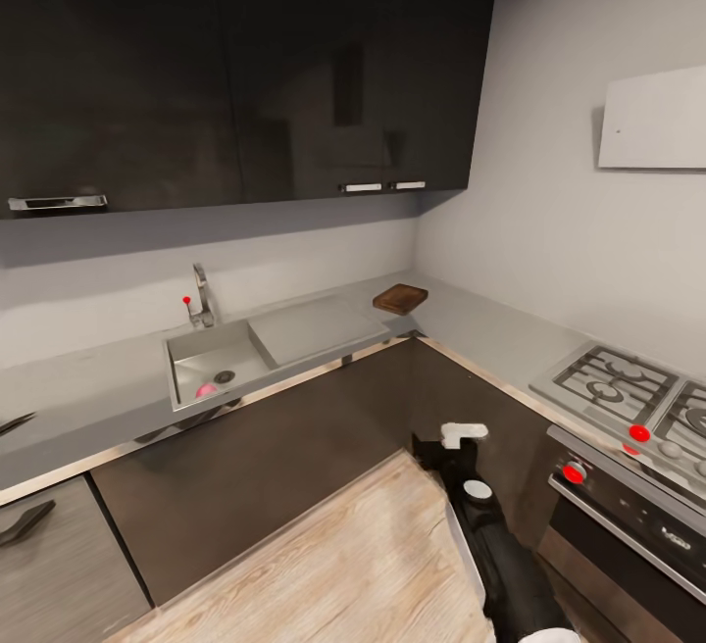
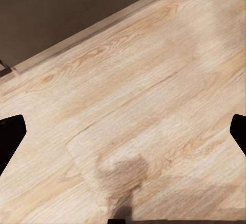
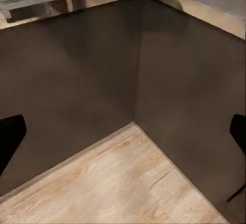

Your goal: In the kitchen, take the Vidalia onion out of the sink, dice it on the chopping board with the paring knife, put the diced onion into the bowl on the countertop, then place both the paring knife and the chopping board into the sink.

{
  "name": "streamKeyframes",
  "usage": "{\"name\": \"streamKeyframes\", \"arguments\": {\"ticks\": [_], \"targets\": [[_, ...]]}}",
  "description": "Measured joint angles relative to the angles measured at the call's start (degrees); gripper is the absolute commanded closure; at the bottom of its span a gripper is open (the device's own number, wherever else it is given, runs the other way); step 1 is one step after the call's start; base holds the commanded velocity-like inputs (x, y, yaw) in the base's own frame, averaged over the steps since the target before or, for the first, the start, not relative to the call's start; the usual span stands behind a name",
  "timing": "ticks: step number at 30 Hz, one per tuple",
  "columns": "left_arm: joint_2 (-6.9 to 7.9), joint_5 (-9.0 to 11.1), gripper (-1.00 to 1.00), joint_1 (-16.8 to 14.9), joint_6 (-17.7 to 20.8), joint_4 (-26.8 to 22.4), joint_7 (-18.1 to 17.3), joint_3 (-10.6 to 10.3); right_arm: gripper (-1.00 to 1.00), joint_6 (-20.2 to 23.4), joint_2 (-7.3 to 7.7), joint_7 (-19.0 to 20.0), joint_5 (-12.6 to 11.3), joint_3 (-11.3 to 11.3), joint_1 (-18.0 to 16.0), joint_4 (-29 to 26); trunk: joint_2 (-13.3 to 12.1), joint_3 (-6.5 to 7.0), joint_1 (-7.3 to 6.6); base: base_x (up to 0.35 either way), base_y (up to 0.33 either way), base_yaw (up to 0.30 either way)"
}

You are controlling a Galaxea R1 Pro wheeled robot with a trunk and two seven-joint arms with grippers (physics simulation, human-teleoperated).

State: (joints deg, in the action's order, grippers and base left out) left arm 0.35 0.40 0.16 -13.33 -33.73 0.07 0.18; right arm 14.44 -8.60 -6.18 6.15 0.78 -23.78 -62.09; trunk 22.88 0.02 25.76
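The steel sink is set in the grey countertop, with its chrome tap behind and the drainboard to its right. A small pinkish round onion lies in the basin near the drain. The brown chopping board rests in the counter's far corner. My left gripper is open above the wooden floor, its dark fingertips wide apart. My right gripper is open and empty, facing the dark cabinet corner. The paring knife is partly in view on the counter at the left edge, and the bowl is out of view.
Dark cabinet fronts meet in a corner below the counter. A gas hob and an oven with red knobs stand at the right. Black wall cupboards hang above. My right arm is low over the light wooden floor.
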Motion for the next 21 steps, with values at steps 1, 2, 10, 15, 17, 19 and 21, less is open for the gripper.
{"name": "streamKeyframes", "arguments": {"ticks": [1, 2, 10, 15, 17, 19, 21], "targets": [[0.0, 0.0, -1.0, 0.0, 0.0, 0.01, -0.02, -0.01, -1.0, 1.92, -0.59, -0.23, 0.72, 0.07, -2.28, 0.26, 0.0, 0.01, 0.0, 0.0, 0.0, 0.0], [0.0, 0.0, -1.0, 0.0, 0.0, 0.01, -0.05, -0.02, -1.0, 5.73, -1.38, -0.59, 2.07, 0.12, -7.02, 1.51, -0.01, 0.01, 0.01, 0.0, 0.0, 0.0], [0.0, 0.0, -1.0, 0.0, 0.0, 0.05, -0.02, -0.02, -1.0, 9.86, -1.4, -1.89, 3.5, 0.08, -32.46, 17.88, 0.0, 0.01, 0.0, 0.0, 0.0, 0.0], [-0.05, 0.0, -1.0, 0.0, 0.0, 0.48, 0.01, -0.02, -1.0, 9.74, -1.39, -3.21, 3.37, -0.13, -42.33, 26.08, 0.01, 0.0, 0.0, 0.0, 0.0, 0.0], [-0.07, -0.03, -1.0, 0.0, 0.0, 0.92, 0.01, -0.02, -1.0, 9.62, -1.39, -3.3, 3.29, -0.25, -43.35, 26.95, 0.0, 0.0, 0.0, 0.0, 0.0, 0.0], [-0.13, -0.06, -1.0, 0.0, 0.0, 1.31, 0.01, -0.02, -1.0, 8.53, -1.19, -3.11, 3.08, -0.41, -43.98, 27.75, 0.0, 0.0, 0.0, 0.0, 0.0, 0.0], [-0.15, -0.07, -1.0, 0.0, -0.01, 1.44, 0.01, -0.02, -1.0, 6.22, -0.42, -2.73, 2.74, -0.52, -44.16, 28.85, 0.0, -0.01, 0.0, 0.0, 0.0, 0.0]]}}
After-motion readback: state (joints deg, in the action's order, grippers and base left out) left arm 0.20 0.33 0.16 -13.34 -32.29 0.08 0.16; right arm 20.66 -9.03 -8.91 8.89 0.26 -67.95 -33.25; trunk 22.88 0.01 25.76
